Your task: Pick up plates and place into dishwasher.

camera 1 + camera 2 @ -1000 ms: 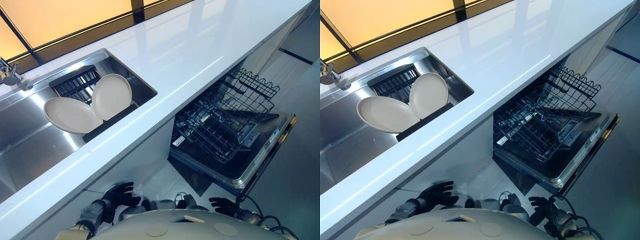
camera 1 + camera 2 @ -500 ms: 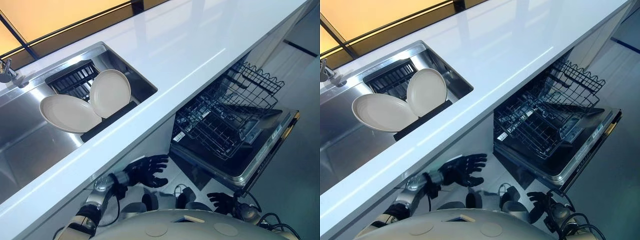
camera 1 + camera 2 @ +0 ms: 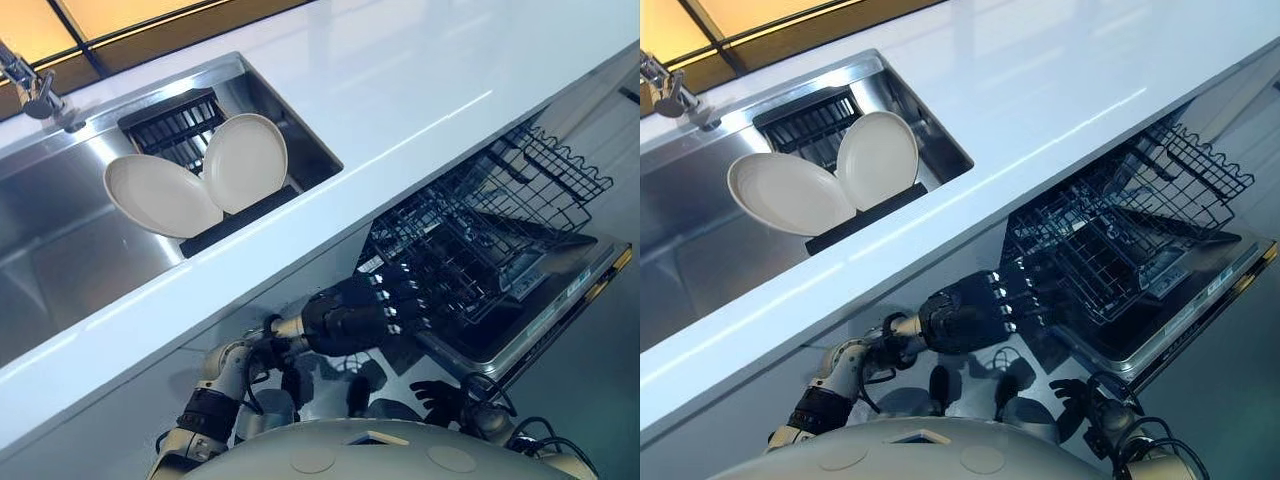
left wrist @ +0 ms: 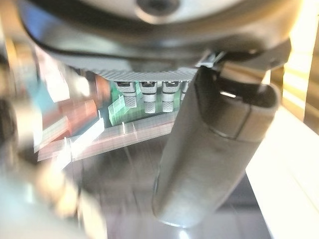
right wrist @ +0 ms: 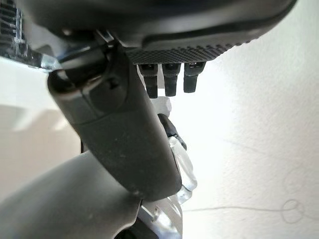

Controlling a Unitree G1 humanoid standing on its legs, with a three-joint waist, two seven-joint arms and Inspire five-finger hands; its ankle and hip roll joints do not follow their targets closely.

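Two cream plates lean in a black rack [image 3: 165, 135] inside the steel sink [image 3: 60, 260]: a larger one [image 3: 160, 195] on the left and a rounder one [image 3: 245, 163] to its right. My left hand [image 3: 355, 315] is raised below the counter's front edge, fingers straight and spread, empty, in front of the dishwasher's wire rack [image 3: 470, 240]. The rack is pulled out over the lowered dishwasher door [image 3: 540, 320]. My right hand [image 3: 440, 395] hangs low near the floor under the door's corner, fingers relaxed and empty.
A long white counter [image 3: 400, 90] runs across the scene, with its front edge between my hands and the sink. A tap [image 3: 35, 90] stands at the sink's far left corner. The wire rack's raised back side [image 3: 560, 165] juts toward the right.
My left hand has risen and swung right, from under the counter to the front of the dishwasher rack. The camera has shifted, so the sink sits further right.
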